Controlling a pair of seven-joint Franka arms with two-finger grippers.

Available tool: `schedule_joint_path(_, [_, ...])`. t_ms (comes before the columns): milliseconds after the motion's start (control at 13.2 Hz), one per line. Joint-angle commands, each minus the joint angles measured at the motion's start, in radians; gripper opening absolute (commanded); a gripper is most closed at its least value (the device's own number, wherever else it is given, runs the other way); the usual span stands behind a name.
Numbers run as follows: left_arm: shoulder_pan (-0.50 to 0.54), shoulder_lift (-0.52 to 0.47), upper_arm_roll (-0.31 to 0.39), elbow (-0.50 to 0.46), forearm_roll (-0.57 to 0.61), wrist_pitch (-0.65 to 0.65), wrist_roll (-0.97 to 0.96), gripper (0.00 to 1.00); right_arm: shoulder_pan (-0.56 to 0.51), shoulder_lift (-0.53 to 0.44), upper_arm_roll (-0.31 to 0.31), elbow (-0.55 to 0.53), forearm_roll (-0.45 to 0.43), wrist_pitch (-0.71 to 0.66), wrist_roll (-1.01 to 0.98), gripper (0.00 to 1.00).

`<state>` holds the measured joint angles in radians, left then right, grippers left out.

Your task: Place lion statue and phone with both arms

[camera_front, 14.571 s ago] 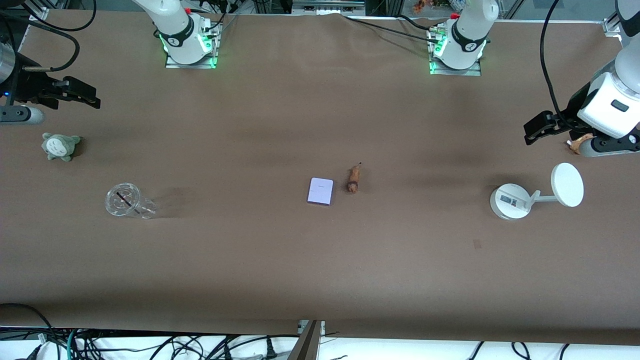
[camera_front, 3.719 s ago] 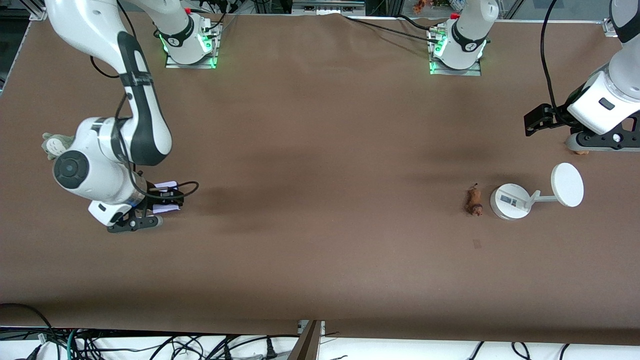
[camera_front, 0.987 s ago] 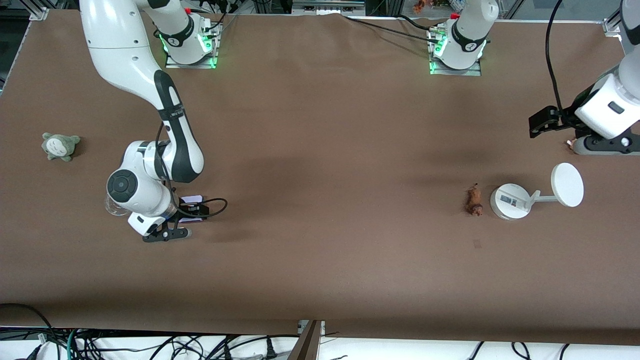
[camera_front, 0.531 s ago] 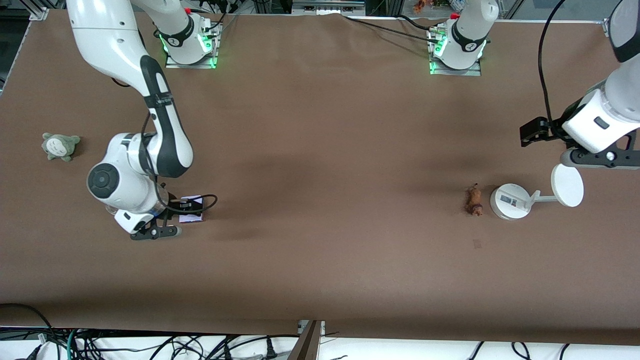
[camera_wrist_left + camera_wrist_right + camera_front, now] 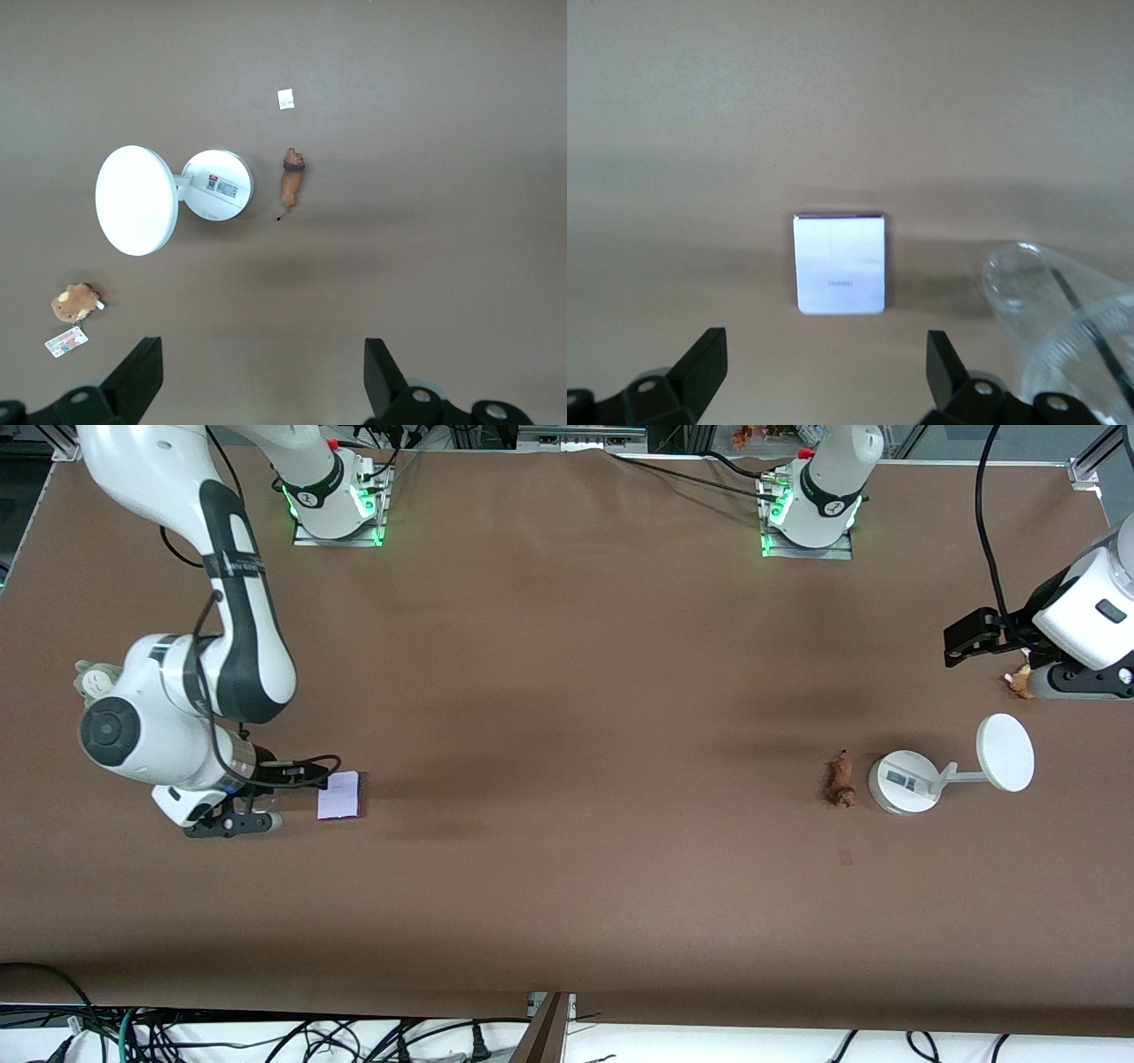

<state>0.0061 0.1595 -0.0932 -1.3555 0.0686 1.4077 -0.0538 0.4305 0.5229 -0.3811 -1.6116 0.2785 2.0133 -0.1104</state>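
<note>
The phone (image 5: 340, 795), a pale lavender rectangle, lies flat on the table toward the right arm's end; it also shows in the right wrist view (image 5: 839, 264). My right gripper (image 5: 229, 822) (image 5: 824, 372) hangs open beside it, nothing between its fingers. The lion statue (image 5: 839, 779) (image 5: 291, 181), small and orange-brown, lies beside the white stand's base (image 5: 904, 782) toward the left arm's end. My left gripper (image 5: 1076, 686) (image 5: 261, 363) is open and empty, up over the table's end near a brown plush.
A clear plastic cup (image 5: 1063, 328) lies next to the phone, mostly under my right hand. The stand carries a white disc (image 5: 1005, 752). A brown plush (image 5: 74, 303) sits beneath the left hand. A grey-green plush (image 5: 93, 677) peeks out past the right arm.
My right gripper has pulled away from the phone toward the right arm's end of the table, leaving the phone flat on the table. The left hand shifted slightly at its end.
</note>
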Motion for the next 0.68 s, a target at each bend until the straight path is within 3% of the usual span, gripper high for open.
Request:
schedule_joint_path(0, [0.018, 0.003, 0.006, 0.027, -0.013, -0.027, 0.003, 1.0, -0.002, -0.023, 0.014, 0.051, -0.088, -0.083, 0.093, 0.99])
schedule_joint_path(76, [0.018, 0.003, 0.006, 0.027, -0.015, -0.036, 0.003, 1.0, -0.018, -0.043, 0.033, 0.056, -0.117, -0.099, 0.128, 0.99])
schedule_joint_path(304, [0.018, 0.003, 0.006, 0.027, -0.013, -0.042, 0.002, 1.0, -0.183, -0.138, 0.216, 0.053, -0.191, -0.166, 0.159, 0.99])
schedule_joint_path(379, [0.018, 0.003, 0.006, 0.027, -0.013, -0.045, 0.002, 1.0, -0.212, -0.173, 0.249, 0.053, -0.202, -0.203, 0.172, 0.99])
schedule_joint_path(607, [0.018, 0.002, 0.007, 0.027, -0.012, -0.074, 0.003, 1.0, -0.226, -0.276, 0.268, 0.044, -0.203, -0.29, 0.236, 0.99])
